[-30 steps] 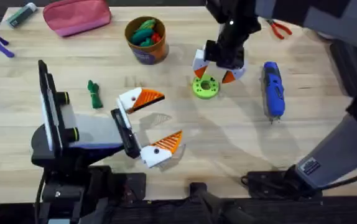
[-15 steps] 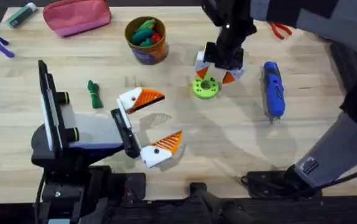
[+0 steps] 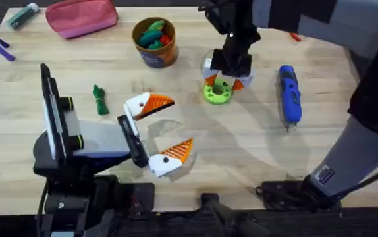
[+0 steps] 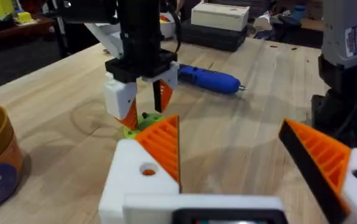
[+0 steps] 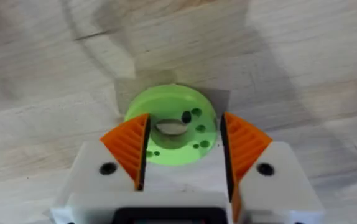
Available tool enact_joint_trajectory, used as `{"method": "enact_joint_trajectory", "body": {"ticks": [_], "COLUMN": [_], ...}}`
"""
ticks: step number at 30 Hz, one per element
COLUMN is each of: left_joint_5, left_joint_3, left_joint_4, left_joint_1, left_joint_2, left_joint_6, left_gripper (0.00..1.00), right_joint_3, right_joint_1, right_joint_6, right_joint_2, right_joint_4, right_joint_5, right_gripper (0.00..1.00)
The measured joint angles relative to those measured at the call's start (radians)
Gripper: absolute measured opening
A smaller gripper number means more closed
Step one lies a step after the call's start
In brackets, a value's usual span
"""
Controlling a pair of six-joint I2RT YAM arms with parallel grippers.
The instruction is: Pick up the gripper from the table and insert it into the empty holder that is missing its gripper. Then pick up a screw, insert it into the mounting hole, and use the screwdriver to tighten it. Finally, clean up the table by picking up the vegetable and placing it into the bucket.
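The screwdriver (image 3: 289, 95) lies at three o'clock of the green disc (image 3: 217, 91), unheld. Right gripper (image 3: 226, 78) straddles that disc, fingers parted, empty. Left gripper (image 3: 161, 128) gapes wide, empty. The bucket (image 3: 155, 41) label is partly readable.

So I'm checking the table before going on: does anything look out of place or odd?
Nothing is spilled or broken. The vegetable lies loose on the table, not in the bucket, which already holds colourful toys. The right gripper is open, fingers on either side of the green disc, while the screwdriver lies untouched.
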Motion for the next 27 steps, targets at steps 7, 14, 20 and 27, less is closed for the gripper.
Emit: {"method": "enact_joint_trajectory", "body": {"ticks": [7,14,20,27], "left_joint_5": [0.000,0.000,0.000,0.000], "left_joint_3": [0.000,0.000,0.000,0.000], "left_joint_4": [0.000,0.000,0.000,0.000], "left_joint_1": [0.000,0.000,0.000,0.000], "left_joint_2": [0.000,0.000,0.000,0.000], "left_joint_6": [0.000,0.000,0.000,0.000], "left_gripper": [0.986,0.985,0.986,0.987], "right_joint_3": [0.002,0.002,0.003,0.003], "right_joint_1": [0.000,0.000,0.000,0.000], "right_joint_6": [0.015,0.041,0.050,0.052], "right_joint_2": [0.000,0.000,0.000,0.000], "right_joint_4": [-0.005,0.000,0.014,0.016], "right_joint_5": [0.012,0.013,0.024,0.028], "right_gripper": [0.620,0.610,0.514,0.446]}}
